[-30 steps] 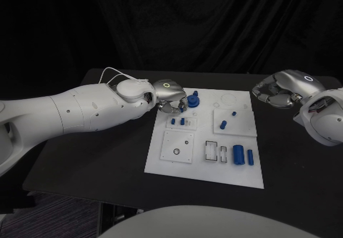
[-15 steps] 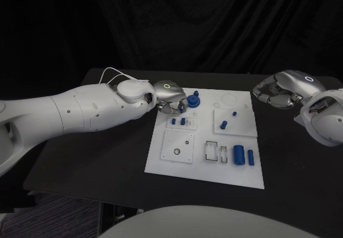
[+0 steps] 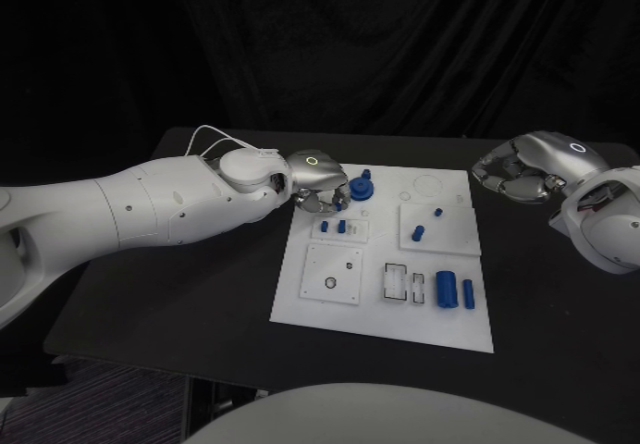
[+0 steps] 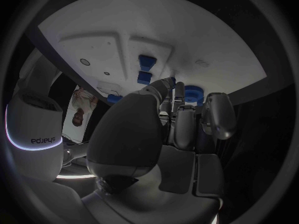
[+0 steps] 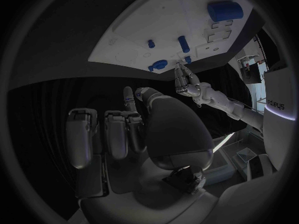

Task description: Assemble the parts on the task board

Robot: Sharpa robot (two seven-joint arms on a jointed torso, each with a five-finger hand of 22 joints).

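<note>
My left hand [image 3: 317, 185] hovers, fingers closed on a small blue piece, beside the round part [image 3: 362, 191] at the board's [image 3: 380, 314] far edge; next, let go of the piece. Right hand [image 3: 518, 176] curled, idle.

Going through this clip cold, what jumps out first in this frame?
The white task board stands out on the black table, dotted with small blue parts. The left hand sits over the board's far left corner, its fingers down beside a round blue part. The right hand is off the board's far right side, fingers curled in, nothing visibly in it.
</note>
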